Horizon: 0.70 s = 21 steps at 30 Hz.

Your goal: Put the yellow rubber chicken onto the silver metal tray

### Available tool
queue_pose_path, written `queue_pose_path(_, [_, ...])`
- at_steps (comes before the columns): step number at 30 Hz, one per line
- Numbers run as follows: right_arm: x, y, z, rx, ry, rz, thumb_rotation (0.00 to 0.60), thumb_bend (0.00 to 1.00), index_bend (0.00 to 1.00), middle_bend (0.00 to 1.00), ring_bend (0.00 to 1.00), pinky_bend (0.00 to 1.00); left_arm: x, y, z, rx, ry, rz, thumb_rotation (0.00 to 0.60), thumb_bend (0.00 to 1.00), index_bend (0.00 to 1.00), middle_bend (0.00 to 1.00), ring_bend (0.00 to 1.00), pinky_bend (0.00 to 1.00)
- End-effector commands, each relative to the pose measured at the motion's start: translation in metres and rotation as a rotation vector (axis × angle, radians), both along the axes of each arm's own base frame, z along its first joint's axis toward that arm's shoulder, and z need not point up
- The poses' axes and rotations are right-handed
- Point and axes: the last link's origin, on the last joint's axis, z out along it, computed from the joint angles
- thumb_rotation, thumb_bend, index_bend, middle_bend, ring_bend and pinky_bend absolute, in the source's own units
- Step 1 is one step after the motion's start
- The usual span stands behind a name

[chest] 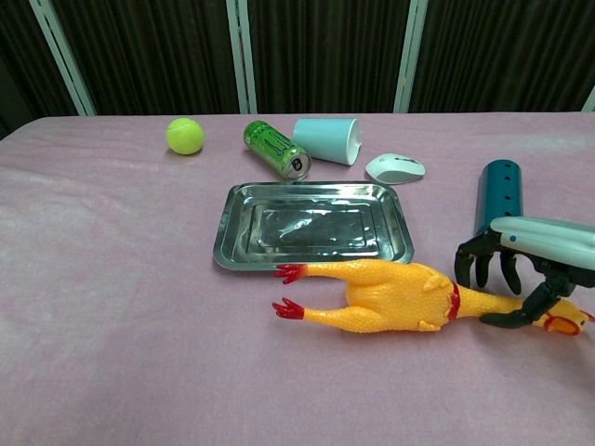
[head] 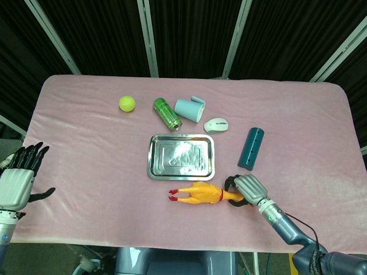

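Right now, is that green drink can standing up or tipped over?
Tipped over. The green can lies on its side on the pink cloth beyond the silver tray, its top facing the camera.

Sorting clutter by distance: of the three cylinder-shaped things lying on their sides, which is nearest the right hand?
The dark teal cylinder, just behind the right hand. The green can and light blue cup lie beyond the tray.
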Motion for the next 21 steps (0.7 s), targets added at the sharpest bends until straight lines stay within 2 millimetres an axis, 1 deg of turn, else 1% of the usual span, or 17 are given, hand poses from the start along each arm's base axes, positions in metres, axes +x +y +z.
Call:
queue_pose_path(1, [0.0, 0.001, 0.001, 0.002, -0.007, 0.007, 0.6, 0.55, 0.6, 0.49, 0.49, 0.66, 0.0, -0.001, 0.0, 0.0, 0.0, 0.001, 0.6, 0.07, 0.0, 0.0, 0.0, 0.0])
queue_pose_path(3, [-0.001, 0.001, 0.002, 0.004, -0.01, 0.007, 0.6, 0.62, 0.62, 0.52, 0.52, 0.69, 0.0, -0.001, 0.0, 0.002, 0.0, 0.001, 0.6, 0.07, 0.0, 0.0, 0.0, 0.0])
queue_pose_path(7, [-0.002, 0.001, 0.003, 0.005, -0.02, 0.006, 0.6, 0.74, 0.67, 0.56, 0.55, 0.74, 0.001, -0.001, 0.001, 0.003, 0.001, -0.002, 0.6, 0.07, 0.0, 0.0, 0.0, 0.0])
queue_pose_path(10, [-0.002, 0.001, 0.006, 0.002, -0.037, 0.007, 0.6, 0.79, 0.72, 0.58, 0.58, 0.77, 0.002, -0.001, 0.0, 0.001, 0.003, -0.009, 0.6, 0.07, 0.0, 0.0, 0.0, 0.0])
queue_pose_path(17, [-0.002, 0.0, 0.017, 0.009, -0.106, 0.006, 0.6, 0.89, 0.82, 0.64, 0.64, 0.83, 0.008, 0.001, -0.003, -0.017, 0.007, -0.027, 0.6, 0.07, 0.01, 0.0, 0.0, 0.0])
queue_pose_path(21, [-0.004, 0.001, 0.029, 0.014, -0.173, -0.016, 0.6, 0.93, 0.87, 0.66, 0.67, 0.86, 0.016, 0.003, -0.008, -0.053, 0.002, -0.052, 0.6, 0.07, 0.01, 0.0, 0.0, 0.0])
